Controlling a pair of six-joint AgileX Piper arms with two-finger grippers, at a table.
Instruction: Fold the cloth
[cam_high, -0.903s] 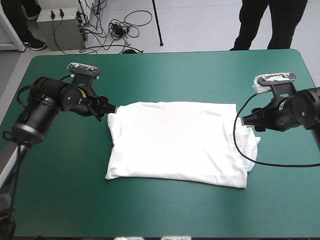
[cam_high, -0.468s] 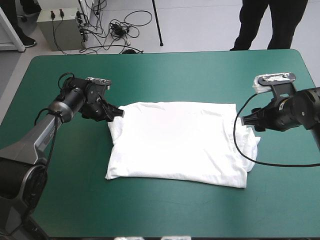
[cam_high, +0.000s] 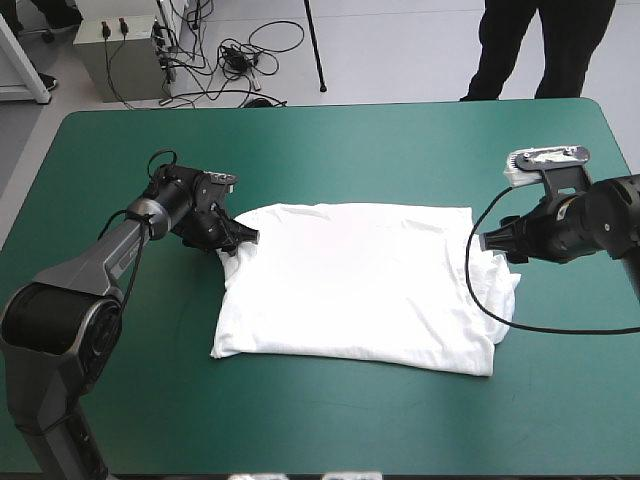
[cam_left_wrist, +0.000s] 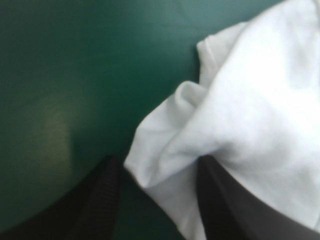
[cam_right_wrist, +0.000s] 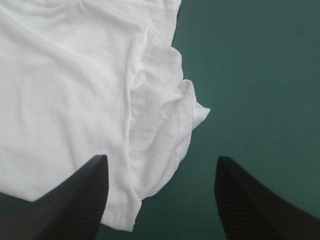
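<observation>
Risk: the left pincer (cam_high: 247, 237), fingers apart, straddles only a bunched sleeve fold at the far left corner of the T-shirt (cam_high: 350, 290). Clenching here may catch one layer and drag the cloth askew. The T-shirt lies spread flat at mid-counter (cam_high: 330, 150), with its right sleeve just ahead of the released right pincer (cam_high: 487, 242).

The white T-shirt (cam_high: 350, 285) lies spread flat on the teal-green table (cam_high: 330, 140), left gripper (cam_high: 245, 237) at its far left corner, right gripper (cam_high: 487, 240) beside its right sleeve.
</observation>
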